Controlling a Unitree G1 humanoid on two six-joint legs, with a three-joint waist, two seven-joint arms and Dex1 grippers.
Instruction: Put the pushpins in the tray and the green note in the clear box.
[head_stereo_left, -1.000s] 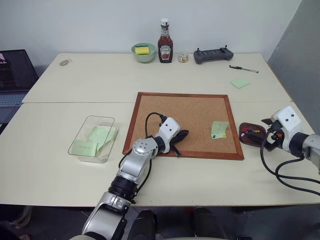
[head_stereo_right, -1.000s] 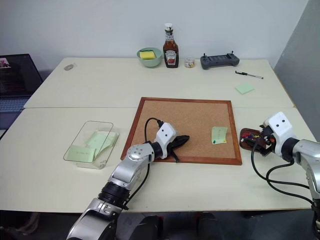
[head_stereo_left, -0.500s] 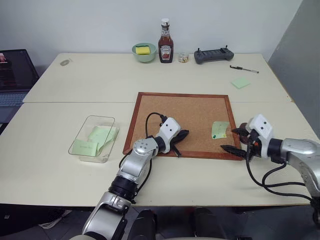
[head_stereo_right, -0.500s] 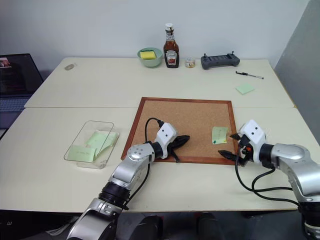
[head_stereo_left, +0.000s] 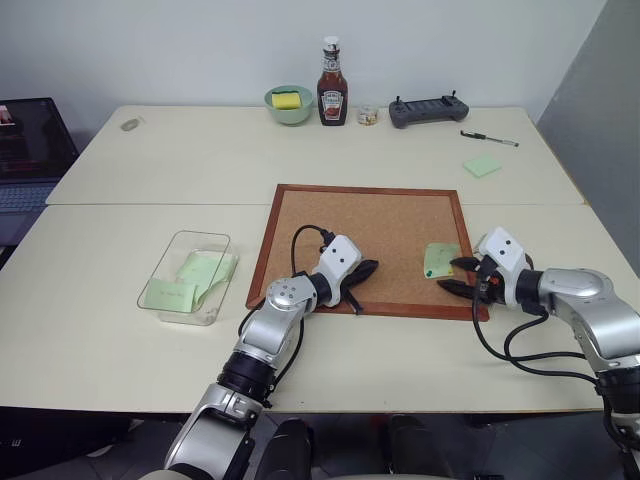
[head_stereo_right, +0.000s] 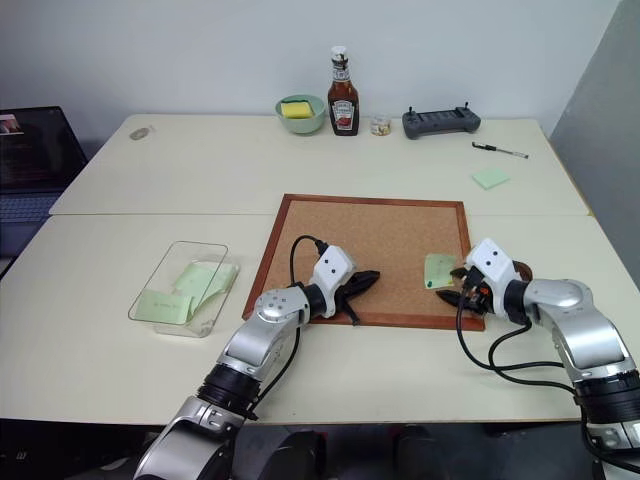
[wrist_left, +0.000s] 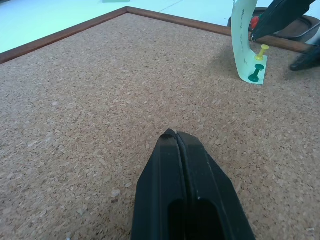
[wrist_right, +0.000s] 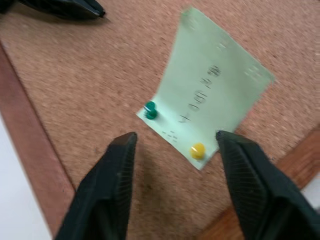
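Pale green paper note (head_stereo_left: 439, 259), right of centre frame, remains fixed to the framed cork board (head_stereo_left: 380, 230) by one green pushpin (wrist_right: 149, 110) and one yellow pushpin (wrist_right: 198, 149). Left claw (head_stereo_left: 365, 269), centre, fingers together, empty. Right claw (head_stereo_left: 457, 275), fingers apart, straddles the pins; judged step: extracting a pin, needing precise closure. Board frame close; worktop (head_stereo_left: 180, 170) beyond offers room.

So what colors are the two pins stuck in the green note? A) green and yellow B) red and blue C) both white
A: the right wrist view shows a green pin and a yellow pin along one edge of the green note on the corkboard.
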